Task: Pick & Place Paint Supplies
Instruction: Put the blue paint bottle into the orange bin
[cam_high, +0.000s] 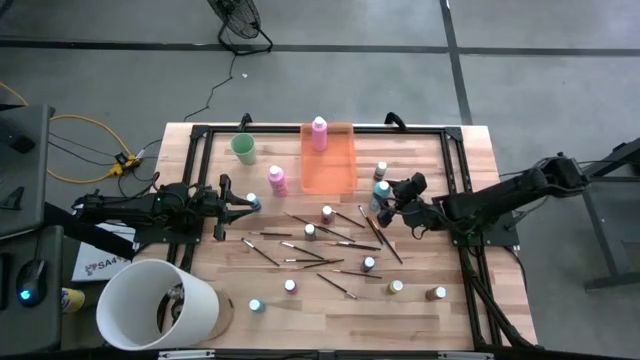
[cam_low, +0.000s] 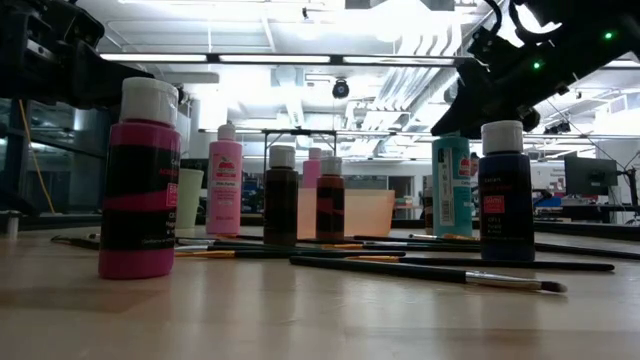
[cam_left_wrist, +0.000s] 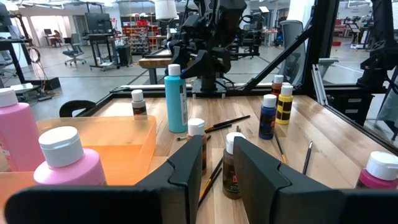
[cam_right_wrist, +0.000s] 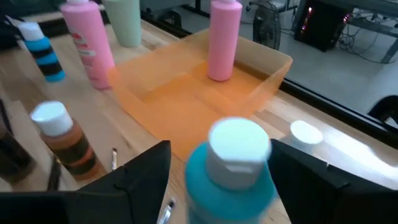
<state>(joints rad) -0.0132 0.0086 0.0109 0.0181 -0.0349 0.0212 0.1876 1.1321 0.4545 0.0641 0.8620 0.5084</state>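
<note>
Your right end effector (cam_right_wrist: 217, 180) straddles a teal bottle (cam_right_wrist: 233, 168), fingers open; your left end effector (cam_high: 232, 205) waits open at the worktop's (cam_high: 440, 320) left.

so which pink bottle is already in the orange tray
The pink bottle standing at the orange tray's far end; the other pink one stands outside it.

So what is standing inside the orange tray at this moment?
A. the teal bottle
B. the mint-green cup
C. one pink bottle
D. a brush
C: a single pink bottle stands at the far end of the orange tray; its other contents: none visible.
</note>
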